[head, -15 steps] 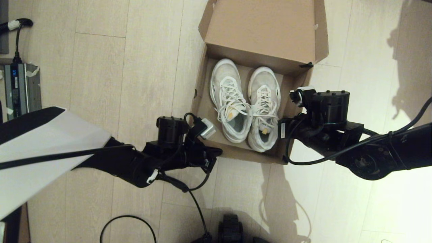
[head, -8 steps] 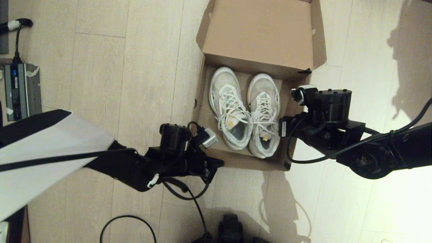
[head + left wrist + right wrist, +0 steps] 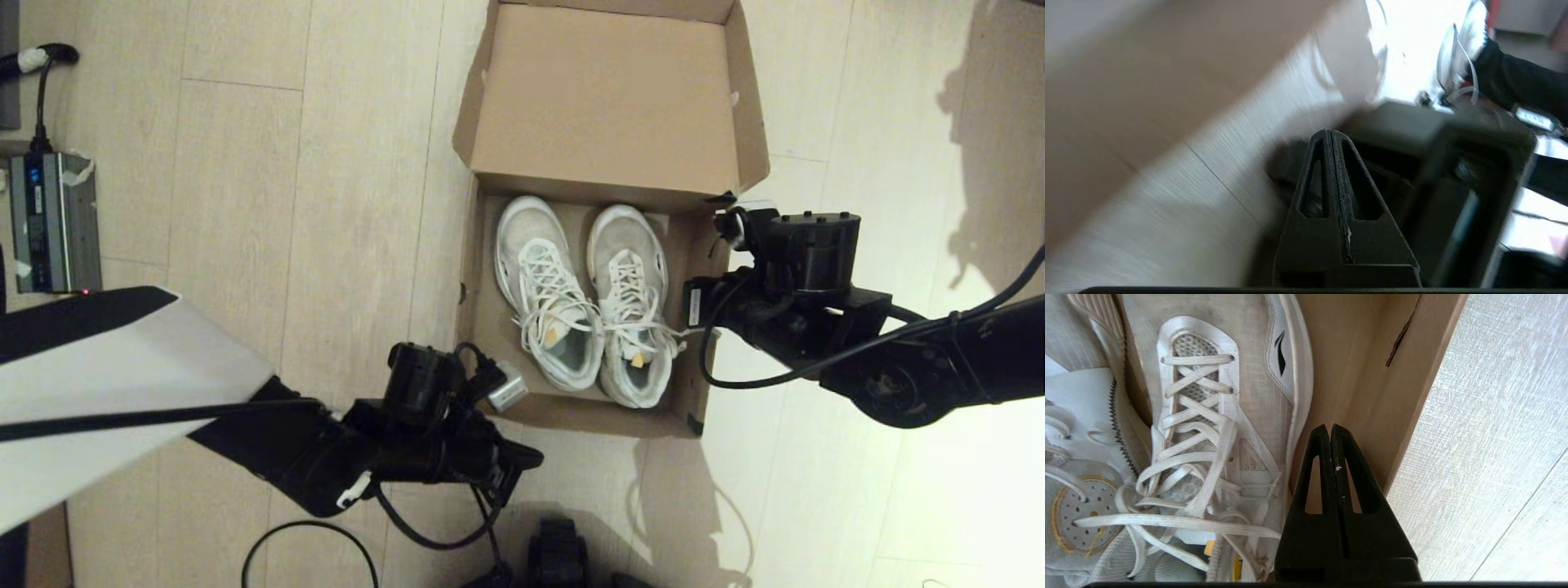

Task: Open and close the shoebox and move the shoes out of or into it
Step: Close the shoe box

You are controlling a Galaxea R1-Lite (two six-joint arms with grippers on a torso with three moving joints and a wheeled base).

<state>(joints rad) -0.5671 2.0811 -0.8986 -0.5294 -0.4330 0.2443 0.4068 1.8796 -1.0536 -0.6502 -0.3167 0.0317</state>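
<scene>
We saw the large brown cardboard shoebox (image 3: 490, 327) resting on the pale wood-plank floor (image 3: 245, 163), its hinged lid (image 3: 608, 98) thrown fully back and lying open on the far side, black tape showing at the corner by the hinge and at the near right corner. Inside it the pair of white lace-up mesh sneakers (image 3: 580, 302) lay side by side with their toes toward the lid and heels toward us, laces loose and spilling over the yellowish insoles; together they left a bare strip of cardboard on either side.

Our right gripper (image 3: 1330, 435) had its two black fingers pressed flat together, holding nothing, and it sat inside the box in the gap between the right shoe and the box's right wall. In the head view the right arm reached in over that wall from the right.

Our left gripper (image 3: 1331, 136) was likewise closed on nothing, its fingers meeting along a thin seam. It hung over the floor just outside the near left corner of the box, with the cardboard side blurred beside it.

At the far left of the floor stood a grey electronic unit (image 3: 53, 220) with a black cable (image 3: 41, 98) plugged into it.
</scene>
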